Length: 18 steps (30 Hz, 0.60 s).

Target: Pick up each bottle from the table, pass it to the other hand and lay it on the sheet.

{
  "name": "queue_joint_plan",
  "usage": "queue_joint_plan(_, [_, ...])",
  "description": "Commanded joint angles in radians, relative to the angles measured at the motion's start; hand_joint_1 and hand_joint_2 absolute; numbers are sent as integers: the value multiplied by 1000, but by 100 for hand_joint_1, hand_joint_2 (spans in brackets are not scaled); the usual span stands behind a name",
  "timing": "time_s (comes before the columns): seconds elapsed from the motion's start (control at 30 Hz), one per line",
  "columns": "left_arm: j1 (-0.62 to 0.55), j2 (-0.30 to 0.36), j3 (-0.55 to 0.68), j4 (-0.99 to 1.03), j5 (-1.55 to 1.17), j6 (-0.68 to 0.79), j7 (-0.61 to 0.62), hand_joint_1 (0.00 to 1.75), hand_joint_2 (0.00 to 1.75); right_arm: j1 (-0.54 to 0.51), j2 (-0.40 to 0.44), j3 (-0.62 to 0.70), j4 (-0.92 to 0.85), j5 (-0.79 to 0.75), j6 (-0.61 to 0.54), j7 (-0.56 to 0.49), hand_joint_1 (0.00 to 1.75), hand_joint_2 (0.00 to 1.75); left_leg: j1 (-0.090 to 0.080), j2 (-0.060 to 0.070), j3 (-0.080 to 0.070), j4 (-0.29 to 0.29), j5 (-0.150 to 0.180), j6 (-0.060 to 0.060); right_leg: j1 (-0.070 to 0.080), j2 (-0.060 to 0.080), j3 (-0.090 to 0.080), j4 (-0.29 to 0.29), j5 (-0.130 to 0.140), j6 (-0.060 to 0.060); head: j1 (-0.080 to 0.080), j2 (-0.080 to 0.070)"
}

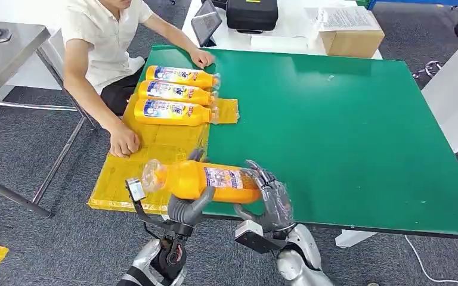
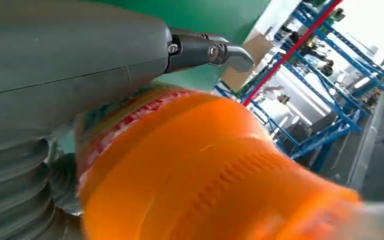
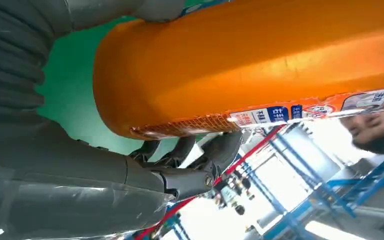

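We hold the orange plastic bottle (image 1: 206, 180) lying crosswise above the green tabletop's (image 1: 346, 131) near edge: our left hand (image 1: 186, 208) props its body from below near the neck end, our right hand (image 1: 272, 199) cups its base. The yellow sheet (image 1: 155, 143) lies leftward, nearer our left hand.

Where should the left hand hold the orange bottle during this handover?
Around the mid body near the neck end, coming from underneath. The orange bottle lies level above the table edge; the right hand holds its base end, so the left hand has the free stretch beside the label.
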Motion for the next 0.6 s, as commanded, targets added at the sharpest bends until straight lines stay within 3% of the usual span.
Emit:
queue_joint_plan(0.03, [-32, 10, -6, -53, -102, 15, -72, 12, 175, -51, -9, 80, 35, -52, 103, 17, 42, 175, 1, 2, 4, 0, -2, -2, 1, 3, 3, 0, -1, -2, 0, 0])
queue_joint_plan(0.07, [-32, 11, -7, -60, -111, 8, -82, 28, 175, -52, -7, 84, 34, -75, 139, 17, 51, 175, 1, 2, 3, 1, -2, -2, 1, 3, 3, 0, -1, -2, 0, 0])
queue_joint_plan(0.1, [-31, 11, -6, -70, -122, 1, -93, 45, 175, -55, -7, 91, 38, -76, 154, 21, 70, 175, 1, 2, 4, 0, -2, -2, 1, 3, 4, 0, -1, -2, 0, 0])
queue_joint_plan(0.13, [-30, 11, -6, -79, -132, -6, -101, 143, 175, -61, -10, 102, 47, -61, 157, 30, 80, 175, 1, 2, 4, 0, -2, -2, 1, 3, 4, 0, -1, -2, 0, 0])
queue_joint_plan(0.27, [-30, 11, -6, -79, -132, -6, -101, 143, 175, -61, -10, 102, 47, -61, 157, 30, 80, 175, 1, 1, 3, 0, -1, -2, 1, 1, 3, 0, -1, -2, 0, 0])
queue_joint_plan(0.3, [-30, 12, -8, -85, -141, -8, -109, 150, 175, -64, -11, 102, 54, -61, 160, 30, 96, 175, 1, 1, 2, -1, -1, -1, 1, 1, 2, 0, -1, -2, 0, 0])
queue_joint_plan(0.33, [-28, 11, -11, -99, -171, -12, -137, 168, 175, -71, -9, 110, 63, -62, 173, 31, 115, 175, 1, 1, 4, 0, -2, -2, 1, 1, 4, -1, -1, -2, 0, 0])
queue_joint_plan(0.4, [-27, 12, -15, -121, -194, -13, -153, 175, 175, -74, -7, 119, 71, -61, 191, 34, 129, 175, 1, 1, 5, -1, -2, -2, 1, 1, 4, -1, -1, -3, 0, 0])
queue_joint_plan(0.5, [-22, 11, -21, -164, -240, 17, -183, 175, 175, -73, -2, 126, 82, -87, 245, 50, 129, 175, 1, 1, 3, 0, -2, -2, 1, 1, 3, 0, -1, -2, 0, 0])
queue_joint_plan(0.53, [-20, 13, -19, -172, -241, 18, -185, 175, 175, -74, -6, 131, 89, -107, 290, 61, 124, 175, 1, 0, 2, 0, -1, -2, 1, 0, 2, 0, -1, -2, 0, 0])
queue_joint_plan(0.57, [-16, 14, -16, -179, -242, 19, -186, 175, 175, -71, -11, 130, 87, -127, 327, 70, 103, 175, 2, 0, 5, 0, -2, -2, 2, 0, 5, 0, -2, -2, 0, 0])
queue_joint_plan(0.6, [-16, 15, -15, -178, -242, 19, -186, 175, 175, -69, -13, 130, 88, -126, 327, 70, 103, 175, 1, 0, 2, 0, -1, -1, 1, 0, 2, -1, -1, -2, 0, 0])
